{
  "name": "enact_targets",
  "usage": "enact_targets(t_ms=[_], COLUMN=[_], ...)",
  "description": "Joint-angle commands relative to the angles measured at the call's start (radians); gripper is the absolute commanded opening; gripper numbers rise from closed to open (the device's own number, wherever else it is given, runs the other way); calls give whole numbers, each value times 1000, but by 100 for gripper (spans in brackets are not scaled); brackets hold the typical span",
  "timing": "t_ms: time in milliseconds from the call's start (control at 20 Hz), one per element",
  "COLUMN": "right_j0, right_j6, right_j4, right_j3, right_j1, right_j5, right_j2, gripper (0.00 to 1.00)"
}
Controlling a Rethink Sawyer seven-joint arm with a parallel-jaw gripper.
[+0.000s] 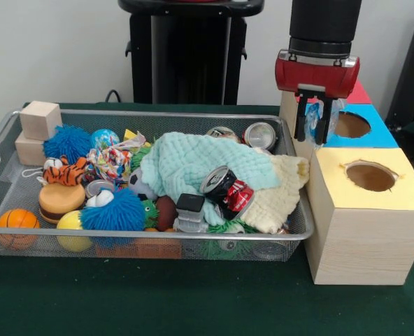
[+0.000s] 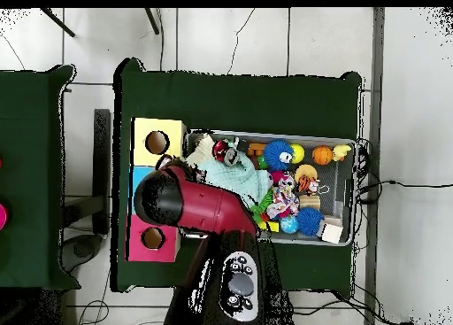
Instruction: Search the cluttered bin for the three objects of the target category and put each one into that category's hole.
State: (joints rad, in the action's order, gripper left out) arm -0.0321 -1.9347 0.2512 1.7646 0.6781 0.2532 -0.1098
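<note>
Because the tool (image 1: 314,115) hangs beside the blue-topped hole (image 1: 351,124), pinching a pale blue crinkly object (image 1: 324,110) between its fingers, it seems poised to drop it in. The cluttered bin (image 1: 158,234) sits on the desk (image 1: 193,301), touching the boxes.

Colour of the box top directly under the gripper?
Bright blue, clearest in the front view; the gripper hangs by its hole.

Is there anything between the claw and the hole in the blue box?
In the front view, the claw hangs beside the hole, gripping something clear and crinkly with blue on it. Only that lies between them.
</note>
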Motion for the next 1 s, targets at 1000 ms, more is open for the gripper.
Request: enact_targets(t_ms=[1000], right_j0=[-8], right_j6=[-64], right_j4=[-80], right_j3=[192], right_j1=[-40], right_j5=[221], right_j2=[54], gripper=[0])
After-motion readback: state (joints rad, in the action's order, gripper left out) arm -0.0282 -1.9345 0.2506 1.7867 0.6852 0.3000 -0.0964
